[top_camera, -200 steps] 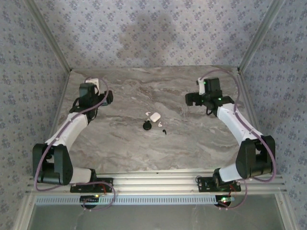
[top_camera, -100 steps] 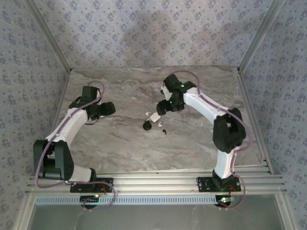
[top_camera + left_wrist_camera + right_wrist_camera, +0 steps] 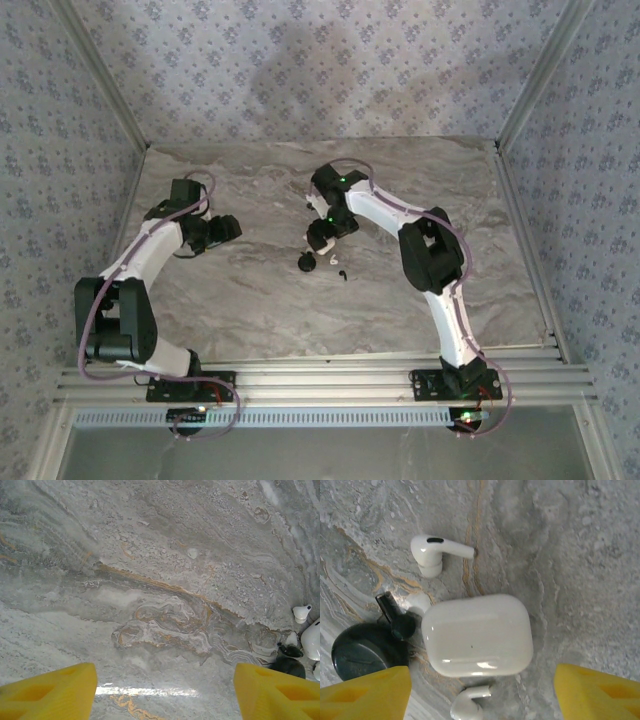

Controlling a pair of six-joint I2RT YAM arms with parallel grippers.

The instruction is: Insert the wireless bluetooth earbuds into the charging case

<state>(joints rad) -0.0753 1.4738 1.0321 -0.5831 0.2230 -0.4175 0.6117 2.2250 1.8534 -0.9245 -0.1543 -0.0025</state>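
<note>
Overhead, the right gripper (image 3: 481,694) hovers spread wide above the glossy white rounded plastic charging case (image 3: 477,635); further left, the left gripper (image 3: 165,692) hangs equally spread over the grey marble tabletop (image 3: 150,580).

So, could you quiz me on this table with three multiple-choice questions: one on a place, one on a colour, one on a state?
1. Which gripper hangs over the white case?
A) left
B) right
C) neither

2. What colour is the round case beside it?
A) red
B) black
C) blue

3. The white case's lid is:
A) shut
B) wide open
C) taken off

Answers:
1 B: in its wrist view, the right gripper has a finger on either side of the white case.
2 B: the round case is plainly black against the grey marble.
3 A: the shell looks smooth and whole, with no inside showing.
</note>
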